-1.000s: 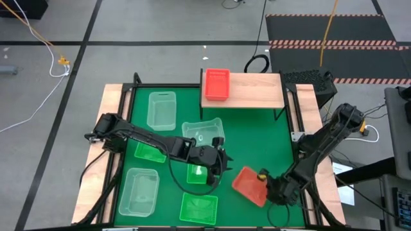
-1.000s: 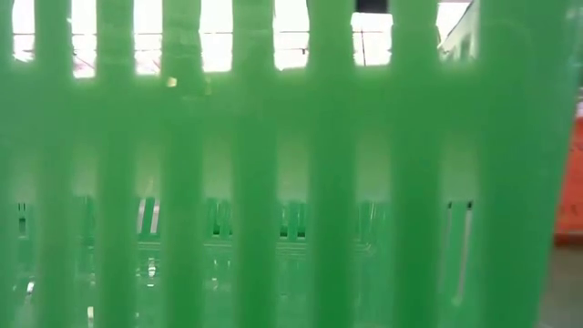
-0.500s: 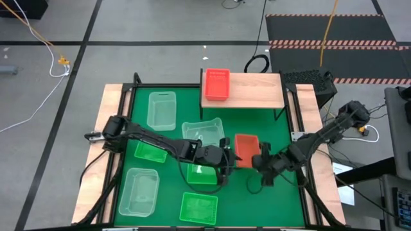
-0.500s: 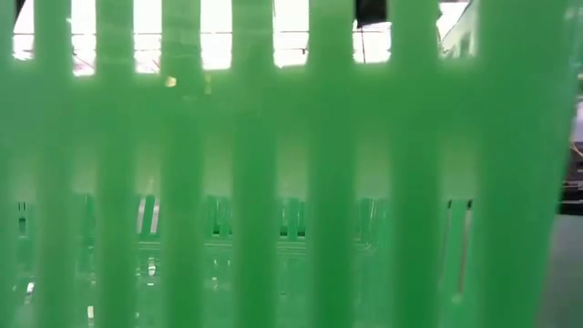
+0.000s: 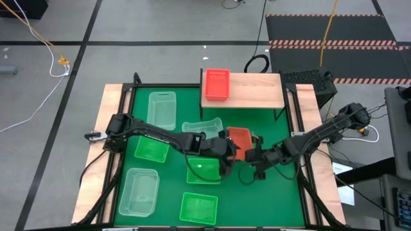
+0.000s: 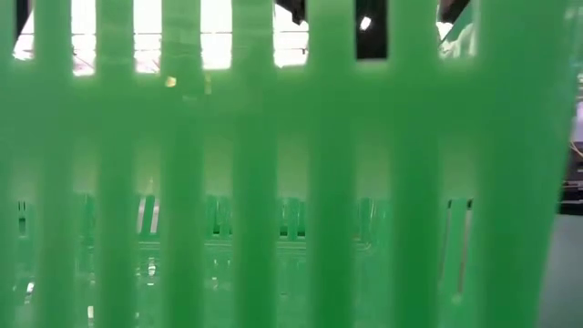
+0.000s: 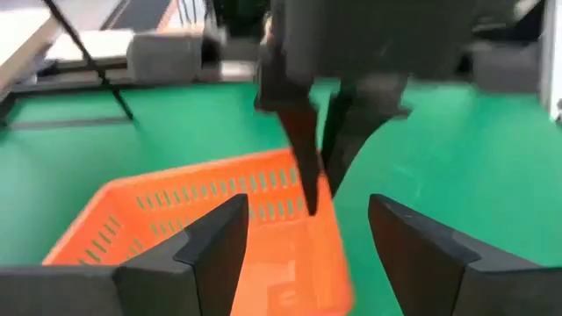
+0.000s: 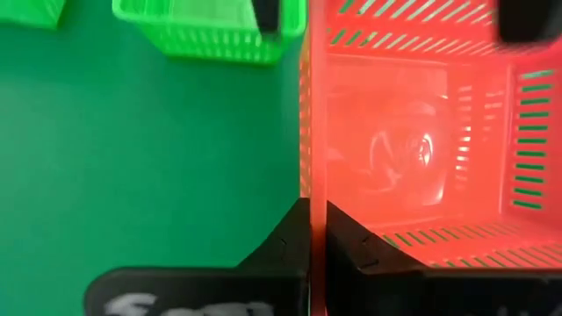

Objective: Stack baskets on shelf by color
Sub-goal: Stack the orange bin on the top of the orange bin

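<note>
My right gripper (image 5: 252, 156) is shut on an orange-red basket (image 5: 241, 138) over the middle of the green mat. My left gripper (image 5: 226, 151) is open just left of it. In the left wrist view its fingers (image 7: 219, 250) stand on either side of the basket's near corner (image 7: 299, 272); I cannot tell whether they touch it. A second orange-red basket (image 5: 216, 84) sits on the left end of the wooden shelf (image 5: 257, 91). Green baskets (image 5: 204, 170), (image 5: 151, 149), (image 5: 198, 208) and clear baskets (image 5: 162, 109), (image 5: 202, 130), (image 5: 140, 191) lie on the mat. My right gripper pinches one side wall of the orange-red basket at its rim (image 8: 309, 197), one finger inside (image 8: 351, 241) and one outside. The fingers come from the table's right side, slanting down. The basket is open side up and tilted, and looks lifted off the mat.
A green basket's slotted wall (image 6: 291, 182) stands right before the low camera and fills that view. The shelf stands at the mat's far edge, its right part bare. Bare mat lies right of the held basket (image 5: 276, 128).
My right gripper has carried the orange-red basket from the mat's near right corner toward the far edge and left, to the middle of the mat. The basket has turned about on the way. My left gripper has gone a little right and far, toward the basket.
</note>
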Motion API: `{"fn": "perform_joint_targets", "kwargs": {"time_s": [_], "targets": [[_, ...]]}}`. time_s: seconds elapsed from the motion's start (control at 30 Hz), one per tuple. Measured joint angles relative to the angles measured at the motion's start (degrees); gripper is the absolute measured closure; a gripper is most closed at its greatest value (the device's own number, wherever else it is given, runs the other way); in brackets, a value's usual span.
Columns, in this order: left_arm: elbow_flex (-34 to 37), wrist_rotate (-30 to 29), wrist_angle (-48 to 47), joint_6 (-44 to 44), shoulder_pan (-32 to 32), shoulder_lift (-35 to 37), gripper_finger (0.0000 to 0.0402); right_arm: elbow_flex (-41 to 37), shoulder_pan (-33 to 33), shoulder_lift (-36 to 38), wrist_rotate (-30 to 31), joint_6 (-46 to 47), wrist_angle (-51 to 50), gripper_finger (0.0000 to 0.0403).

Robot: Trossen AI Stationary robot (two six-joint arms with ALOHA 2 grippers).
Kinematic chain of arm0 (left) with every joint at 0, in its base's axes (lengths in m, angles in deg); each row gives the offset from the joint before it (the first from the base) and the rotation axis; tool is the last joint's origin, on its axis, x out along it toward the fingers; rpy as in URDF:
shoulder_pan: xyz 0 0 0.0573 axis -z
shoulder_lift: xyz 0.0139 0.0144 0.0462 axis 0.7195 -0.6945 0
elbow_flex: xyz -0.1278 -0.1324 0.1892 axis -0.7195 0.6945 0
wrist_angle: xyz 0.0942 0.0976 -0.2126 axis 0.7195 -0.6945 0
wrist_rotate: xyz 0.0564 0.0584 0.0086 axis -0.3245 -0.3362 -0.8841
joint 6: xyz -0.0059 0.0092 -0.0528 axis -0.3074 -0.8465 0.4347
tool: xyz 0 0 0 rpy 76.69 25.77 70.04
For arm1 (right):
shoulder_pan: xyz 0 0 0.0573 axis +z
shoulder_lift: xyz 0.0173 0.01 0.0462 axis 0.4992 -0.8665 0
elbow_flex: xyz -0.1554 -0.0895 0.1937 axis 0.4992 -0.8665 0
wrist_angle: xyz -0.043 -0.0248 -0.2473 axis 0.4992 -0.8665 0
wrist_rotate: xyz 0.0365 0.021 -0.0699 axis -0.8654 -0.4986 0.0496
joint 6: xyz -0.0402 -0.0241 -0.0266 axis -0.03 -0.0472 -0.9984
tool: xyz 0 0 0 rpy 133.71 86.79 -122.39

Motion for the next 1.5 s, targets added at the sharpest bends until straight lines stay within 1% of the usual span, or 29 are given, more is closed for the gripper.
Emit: {"fn": "perform_joint_targets", "kwargs": {"time_s": [0.17,0.33,0.5,0.6,0.67,0.73,0.83,0.97,1.03,1.17,1.23,1.3,1.4,1.5], "targets": [[-0.01,0.18,-1.11,-1.16,0.43,0.02,0.0163,0.0,-0.94,0.0,-0.2,-1.16,1.76,0.0402],[-0.13,0.9,-6.52,2.37,0.34,0.21,0.0163,-0.02,-1.29,-0.04,-0.1,-4.18,5.28,0.0403],[-0.15,1.04,-7.58,2.15,1.31,0.24,0.0166,-0.02,-1.22,0.04,-0.12,-5.48,6.31,0.0403],[-0.17,1.73,-9.01,1.95,1.3,0.24,0.0196,-0.02,-1.15,0.08,0.2,-7.07,7.27,0.0403],[-0.19,2.02,-9.01,2.69,1.23,0.24,0.0229,-0.13,-0.7,0.53,-1.59,-7.69,8.92,0.0403],[-0.2,4.41,-7.41,2.75,1.24,0.33,0.0265,-0.15,-0.09,1.16,-3.3,-7.9,11.32,0.0403],[-0.22,7.87,-5.12,1.0,1.57,0.37,0.0319,-0.15,0.88,2.45,-3.92,-8.08,13.39,0.0403],[-0.22,9.07,-5.47,-0.87,1.28,0.26,0.0381,-0.13,0.91,3.85,-4.06,-7.85,13.59,0.0403],[-0.22,9.13,-5.06,-1.8,1.44,0.26,0.039,-0.13,1.02,4.59,-3.73,-7.96,13.48,0.0403],[-0.22,8.52,-4.88,-4.31,2.15,0.26,0.038,-0.13,1.14,5.14,-3.74,-8.24,14.11,0.0403],[-0.22,8.52,-5.09,-6.14,2.25,0.26,0.0382,-0.13,1.09,5.27,-3.57,-9.27,13.96,0.0403],[-0.15,8.58,-4.72,-7.51,2.48,0.24,0.0391,-0.13,1.16,5.27,-5.44,-11.43,13.94,0.04],[-0.02,8.92,-4.23,-7.98,2.72,0.75,0.0391,-0.08,1.28,5.4,-8.96,-13.59,14.97,0.0376],[0.01,9.08,-4.75,-10.71,2.9,1.62,0.0393,0.07,1.86,7.71,-9.52,-13.89,14.12,0.0337]]}}
